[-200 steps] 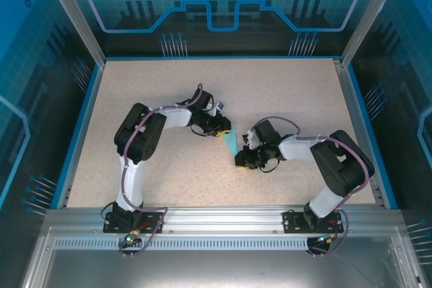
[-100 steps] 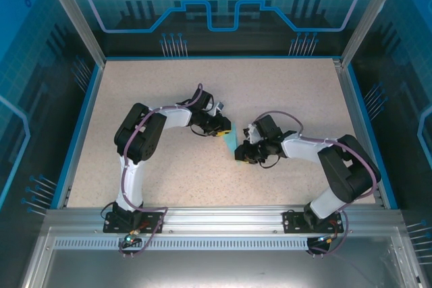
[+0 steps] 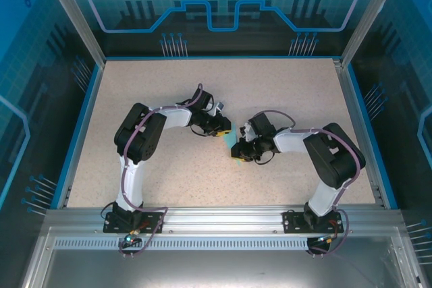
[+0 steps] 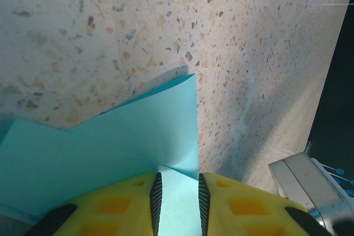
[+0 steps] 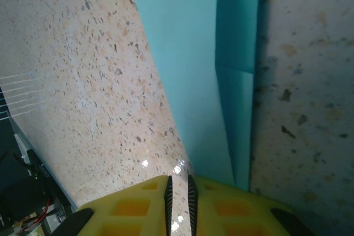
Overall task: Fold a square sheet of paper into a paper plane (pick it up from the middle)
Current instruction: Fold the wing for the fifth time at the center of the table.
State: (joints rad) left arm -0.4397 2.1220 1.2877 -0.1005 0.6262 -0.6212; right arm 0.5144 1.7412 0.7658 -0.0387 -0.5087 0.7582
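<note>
Part open over paper sheet (image 4: 110,142): left hand (image 4: 178,194); right hand (image 5: 178,186) nearly pressed together at its edge; open table (image 3: 304,92) around.

The black-and-white left arm (image 3: 143,133) and right arm (image 3: 334,156) are bending their elbows outward and reaching inward, wrists low. The yellow-fingered left gripper (image 4: 178,186) is part open over a light-cyan folded paper sheet (image 4: 110,147); the right gripper (image 5: 178,186) is holding its 2 jaws at a narrow slit.
</note>
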